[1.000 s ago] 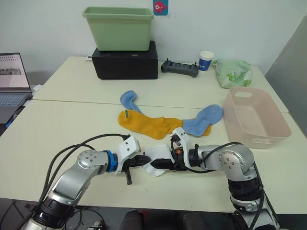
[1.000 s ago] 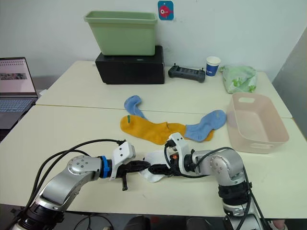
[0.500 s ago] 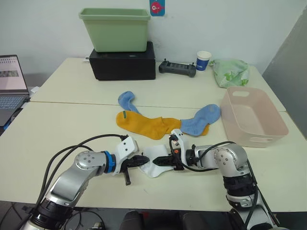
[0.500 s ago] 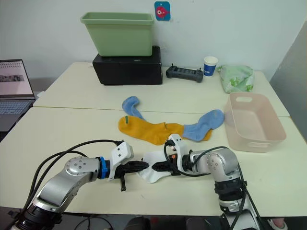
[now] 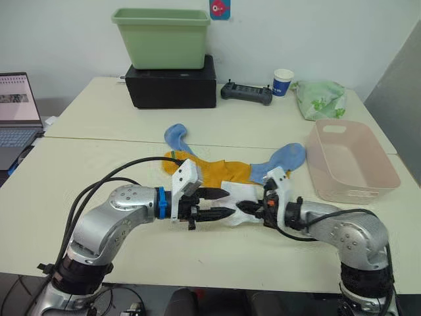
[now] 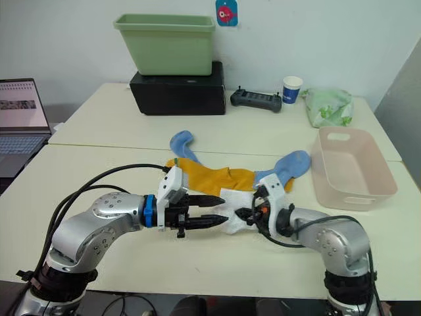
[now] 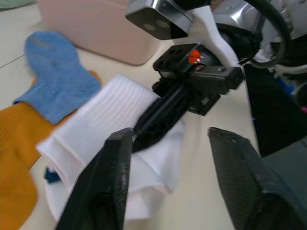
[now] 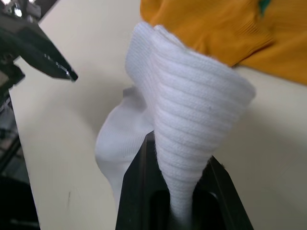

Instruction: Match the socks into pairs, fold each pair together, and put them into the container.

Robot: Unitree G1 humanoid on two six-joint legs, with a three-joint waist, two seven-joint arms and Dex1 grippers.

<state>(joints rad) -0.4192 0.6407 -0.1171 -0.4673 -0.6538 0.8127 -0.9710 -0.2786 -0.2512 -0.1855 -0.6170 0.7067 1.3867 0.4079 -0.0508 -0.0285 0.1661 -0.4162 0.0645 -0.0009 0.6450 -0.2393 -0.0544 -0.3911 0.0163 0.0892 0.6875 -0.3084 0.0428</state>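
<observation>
My right gripper is pinching the white socks, jaws pressed on the fabric; my left gripper is pointing at them with jaws spread. They're held up over the table's centre front, and the pink container is sitting at two o'clock.

Right end effector on white sock
</observation>
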